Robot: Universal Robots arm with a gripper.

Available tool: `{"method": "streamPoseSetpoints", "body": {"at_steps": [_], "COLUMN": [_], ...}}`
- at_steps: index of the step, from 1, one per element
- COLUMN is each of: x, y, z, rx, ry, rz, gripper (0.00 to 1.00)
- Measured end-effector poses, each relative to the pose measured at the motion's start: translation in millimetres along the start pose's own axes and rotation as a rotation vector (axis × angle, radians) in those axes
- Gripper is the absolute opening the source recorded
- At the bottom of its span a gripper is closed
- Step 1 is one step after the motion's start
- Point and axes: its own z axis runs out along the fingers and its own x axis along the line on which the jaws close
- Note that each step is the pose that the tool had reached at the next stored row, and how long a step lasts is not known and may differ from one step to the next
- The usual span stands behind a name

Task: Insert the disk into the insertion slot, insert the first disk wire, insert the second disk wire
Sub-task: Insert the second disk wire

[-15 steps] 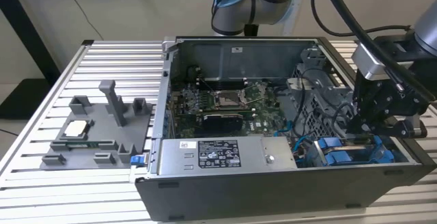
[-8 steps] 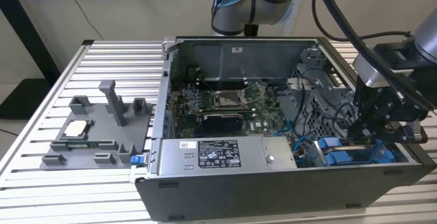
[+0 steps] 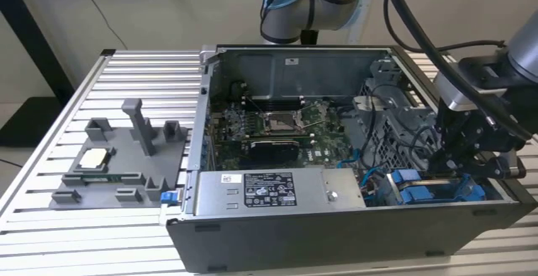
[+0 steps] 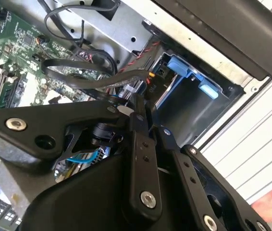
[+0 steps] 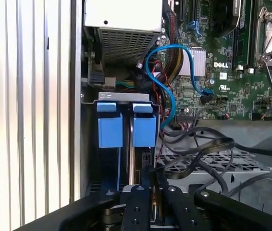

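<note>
End effector (image 3: pixel 443 162): lower right of the exterior view, low inside the computer case (image 3: pixel 336 232), fingers drawn narrow.
Disk (image 5: pixel 132 159): standing in the slot between blue carriers (image 5: pixel 110 127), beside a blue cable (image 5: pixel 167 91).
Bench (image 3: pixel 50 162): slatted metal.

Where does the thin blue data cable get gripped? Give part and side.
The thin blue data cable: probably its raised loop over the green motherboard, coming in through the open case. The loop stands clear; one end is plugged into the board.

bright blue disk carrier (image 5: pixel 144 126), green motherboard (image 3: pixel 286 125), black hand (image 3: pixel 445 166), silver ribbed table (image 3: pixel 67 225)
</note>
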Motion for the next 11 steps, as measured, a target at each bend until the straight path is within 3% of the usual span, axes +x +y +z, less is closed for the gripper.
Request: {"method": "streamPoseSetpoints", "body": {"at_steps": [11], "x": [0.2], "y": [0.1], "z": [1.4], "rx": [0.0127], "ry": [0.0056], "rz": [0.008], "gripper": [0.16]}}
